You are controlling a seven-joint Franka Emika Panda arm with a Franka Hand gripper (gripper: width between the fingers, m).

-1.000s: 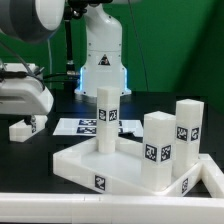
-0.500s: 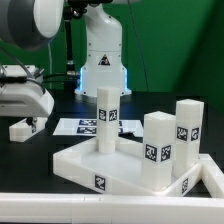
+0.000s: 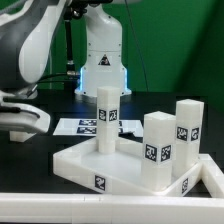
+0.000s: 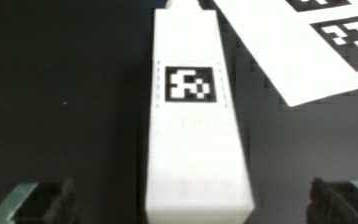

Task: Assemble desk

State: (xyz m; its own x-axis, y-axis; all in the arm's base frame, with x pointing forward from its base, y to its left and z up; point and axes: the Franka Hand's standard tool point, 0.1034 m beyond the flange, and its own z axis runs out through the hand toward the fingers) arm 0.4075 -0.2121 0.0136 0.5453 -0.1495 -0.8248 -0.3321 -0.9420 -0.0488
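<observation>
The white desk top lies upside down in the foreground with three square legs standing on it: one at the back and two on the exterior view's right. The fourth leg lies flat on the black table; its tag faces the wrist camera. My gripper is open. One finger stands on each side of the leg's near end, clear of it. In the exterior view the gripper sits low at the left and hides that leg.
The marker board lies flat behind the desk top; its corner also shows beside the loose leg in the wrist view. The robot base stands at the back. A white rail runs along the front edge.
The arm has swung down. The gripper now covers the loose leg that showed on the table before. The desk top and standing legs have not moved.
</observation>
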